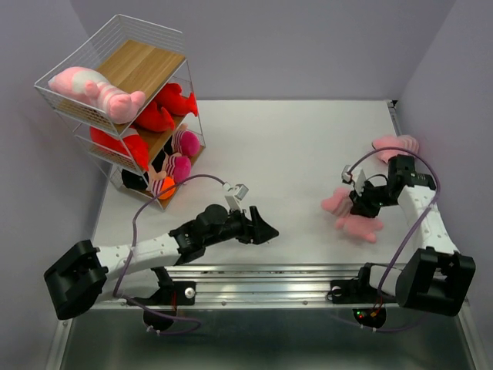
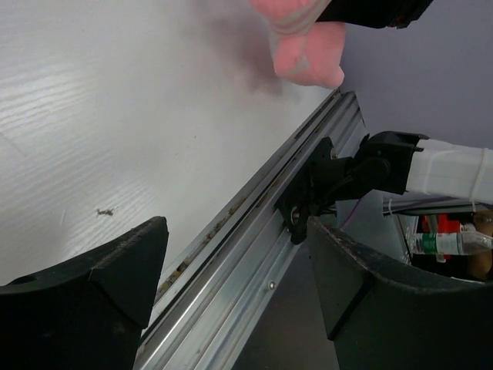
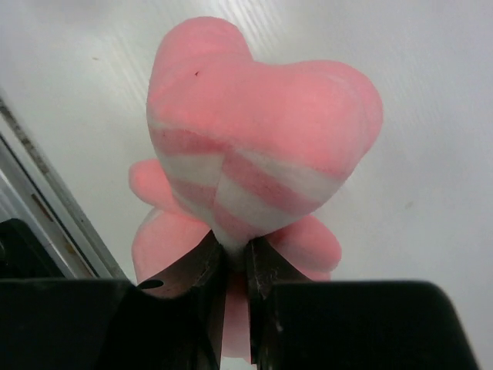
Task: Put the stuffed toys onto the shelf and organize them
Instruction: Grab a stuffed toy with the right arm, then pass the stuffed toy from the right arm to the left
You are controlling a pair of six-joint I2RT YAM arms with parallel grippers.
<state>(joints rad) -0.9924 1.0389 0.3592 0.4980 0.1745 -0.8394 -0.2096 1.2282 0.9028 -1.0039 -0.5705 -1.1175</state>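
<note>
White table (image 1: pixel 293 146) — shelf (image 1: pixel 146 65) holds pink and red toys (image 1: pixel 96 89); right tool (image 3: pixel 235 258) clamps striped toy (image 3: pixel 254 139), left tool (image 1: pixel 267 229) apart.

The top camera is looking steeply down from above and behind the rail (image 1: pixel 293 271), sitting far enough back to be taking in the whole table (image 1: pixel 293 146) beyond it. The left wrist camera is riding low and close over the table (image 2: pixel 115 100) just beyond the rail (image 2: pixel 254 254), facing along it toward the right arm's mount (image 2: pixel 323 185), while the right wrist camera is hovering very near the pink striped toy (image 3: pixel 254 139), with the rail (image 3: pixel 27 146) edging in at its left. All three views are sharing the rail and that toy (image 1: pixel 360 227).
</note>
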